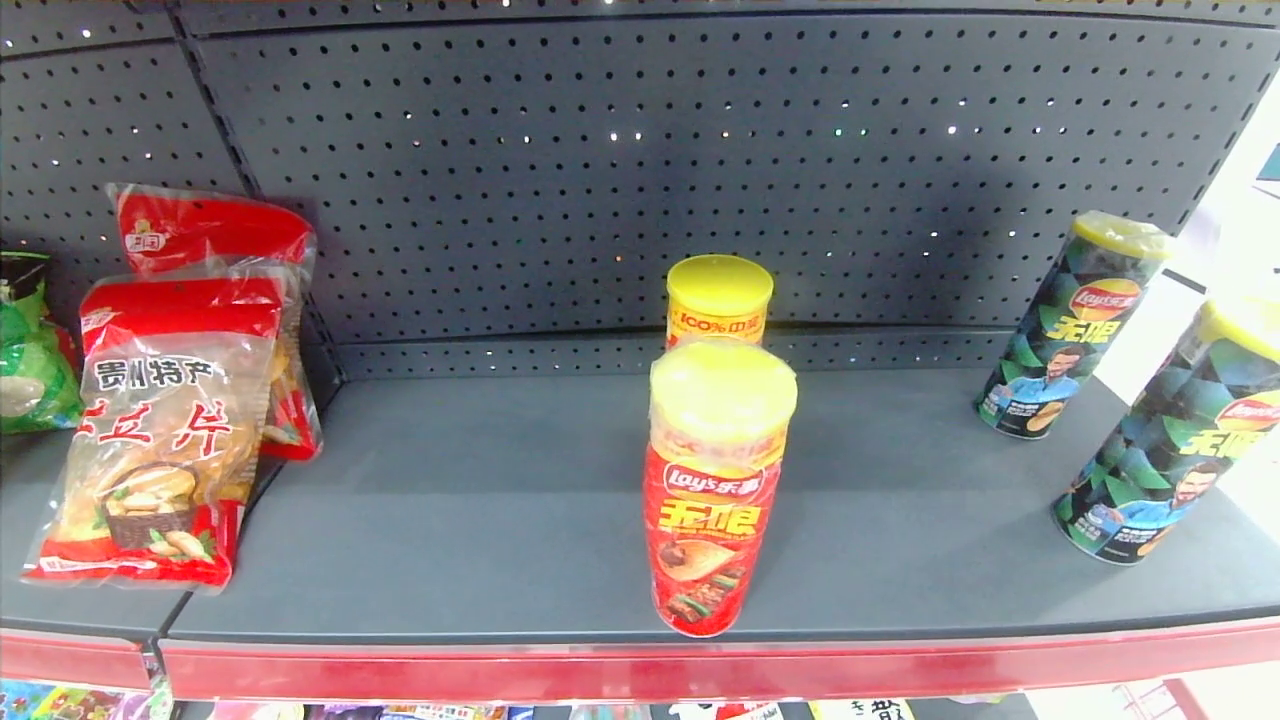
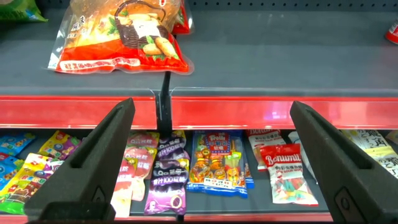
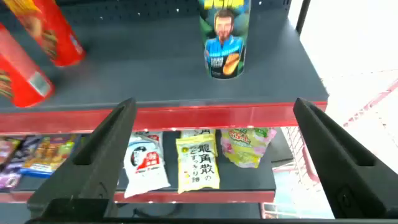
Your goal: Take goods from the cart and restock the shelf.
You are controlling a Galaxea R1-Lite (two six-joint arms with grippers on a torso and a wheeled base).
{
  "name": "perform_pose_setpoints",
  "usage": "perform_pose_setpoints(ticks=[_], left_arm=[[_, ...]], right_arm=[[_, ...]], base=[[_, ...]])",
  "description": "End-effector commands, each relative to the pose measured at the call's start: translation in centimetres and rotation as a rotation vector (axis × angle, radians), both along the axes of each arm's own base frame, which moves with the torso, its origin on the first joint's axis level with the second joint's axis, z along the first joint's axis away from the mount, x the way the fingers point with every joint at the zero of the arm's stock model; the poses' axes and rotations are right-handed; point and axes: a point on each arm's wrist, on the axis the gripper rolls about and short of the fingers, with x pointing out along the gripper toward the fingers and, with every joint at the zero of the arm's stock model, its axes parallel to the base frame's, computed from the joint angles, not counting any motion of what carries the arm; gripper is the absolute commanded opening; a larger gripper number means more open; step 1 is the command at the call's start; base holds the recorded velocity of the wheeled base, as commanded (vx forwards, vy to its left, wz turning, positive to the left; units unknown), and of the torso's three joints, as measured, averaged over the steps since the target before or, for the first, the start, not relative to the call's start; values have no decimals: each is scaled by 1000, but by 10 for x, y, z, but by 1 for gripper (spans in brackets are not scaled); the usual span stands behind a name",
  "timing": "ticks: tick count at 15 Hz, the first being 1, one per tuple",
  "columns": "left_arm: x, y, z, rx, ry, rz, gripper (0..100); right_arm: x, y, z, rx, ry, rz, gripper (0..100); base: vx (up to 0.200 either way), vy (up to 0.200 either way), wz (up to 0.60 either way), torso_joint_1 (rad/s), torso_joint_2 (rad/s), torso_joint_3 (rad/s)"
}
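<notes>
We judge this to be a pause between placements. Our left claw (image 2: 211,107) hangs released, fingers spread and holding nothing, in front of the red lip of the shelf (image 1: 480,520). Our right claw (image 3: 211,104) is likewise spread and bare. The next move seems to call for turning to the cart, closing on a fresh item, and bringing it to a bare stretch of the board, probably between 7 and 8 o'clock, where there is room.

Seen from the head camera, the shelf carries, largest first:
- Two red bags (image 1: 160,430) of potato slices at 9 o'clock, the front one leaning back on the rear.
- Two dark cans (image 1: 1070,330) at 3 o'clock, well apart from the middle.
- A red can (image 1: 712,500) upright at 6 o'clock near the front edge.
- A second yellow-lidded can (image 1: 718,300) just behind it, toward 12.

The lower tier (image 2: 74,216) holds small sweet packets (image 2: 217,158) laid in a row.
</notes>
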Motion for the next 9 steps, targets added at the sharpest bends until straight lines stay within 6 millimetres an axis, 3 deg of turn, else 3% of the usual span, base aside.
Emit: perform_pose_setpoints(ticks=[1, 3, 7, 9], left_arm=[[0, 0, 0, 0, 1, 0, 100], [0, 0, 0, 0, 1, 0, 100], [0, 0, 0, 0, 1, 0, 100], [0, 0, 0, 0, 1, 0, 100]], right_arm=[[21, 3, -46, -49, 51, -4, 100], [34, 6, -73, -55, 55, 19, 100], [37, 10, -72, -64, 30, 9, 100], [28, 10, -75, -65, -86, 5, 100]], base=[[0, 0, 0, 0, 0, 0], [0, 0, 0, 0, 0, 0], [0, 0, 0, 0, 0, 0], [0, 0, 0, 0, 0, 0]])
